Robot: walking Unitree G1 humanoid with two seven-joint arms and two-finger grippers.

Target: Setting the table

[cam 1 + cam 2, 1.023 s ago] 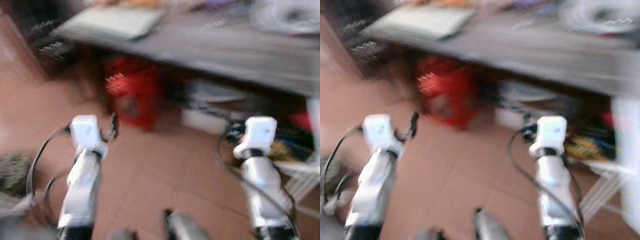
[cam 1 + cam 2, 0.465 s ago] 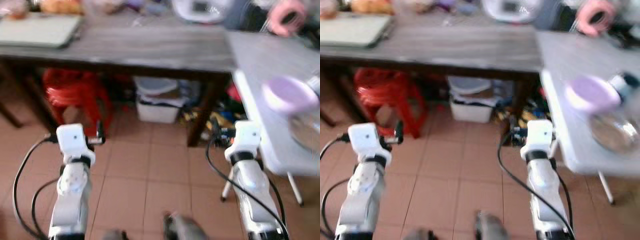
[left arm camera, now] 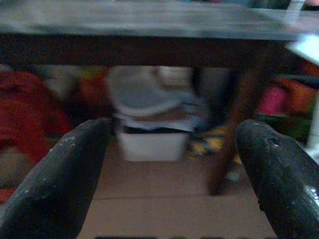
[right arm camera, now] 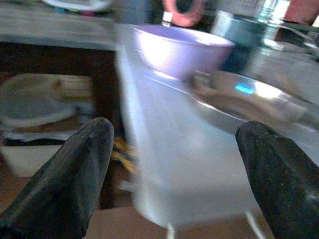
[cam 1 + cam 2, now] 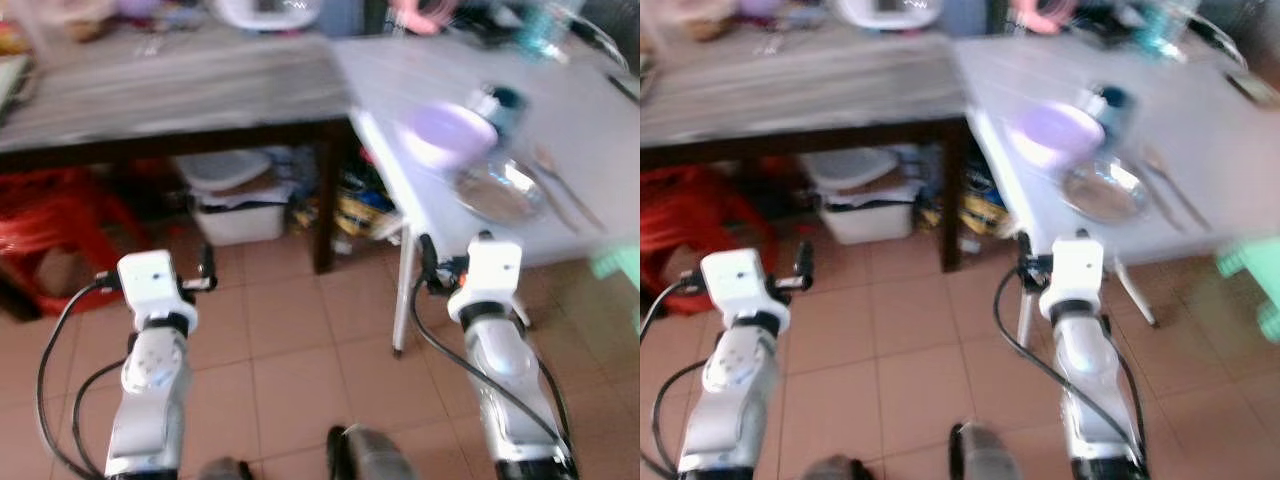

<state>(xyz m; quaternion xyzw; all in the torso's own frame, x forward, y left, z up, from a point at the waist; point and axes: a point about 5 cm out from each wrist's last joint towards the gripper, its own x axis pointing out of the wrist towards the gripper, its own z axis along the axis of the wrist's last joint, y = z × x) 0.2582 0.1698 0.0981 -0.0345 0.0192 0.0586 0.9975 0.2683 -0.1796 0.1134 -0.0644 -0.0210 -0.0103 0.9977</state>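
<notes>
— Where the tiled floor (image 5: 300, 350) runs under the arms, what do the grippers hold?
— Nothing. The left gripper (image 3: 164, 164) and the right gripper (image 4: 169, 159) both stand wide apart and empty, raised over the tiles.
— What lies ahead of the right one?
— A white table (image 5: 600, 130), its corner just beyond the fingers. On it a shiny metal plate (image 5: 498, 190), with a purple bowl (image 5: 450, 135) just behind it and cutlery (image 5: 560, 190) beside the plate.
— And to the left?
— A dark wooden table (image 5: 180, 85), its leg (image 5: 322, 200) near the white table's corner. Beneath it a white bin (image 5: 235, 200) and something red (image 5: 45, 230), blurred.
</notes>
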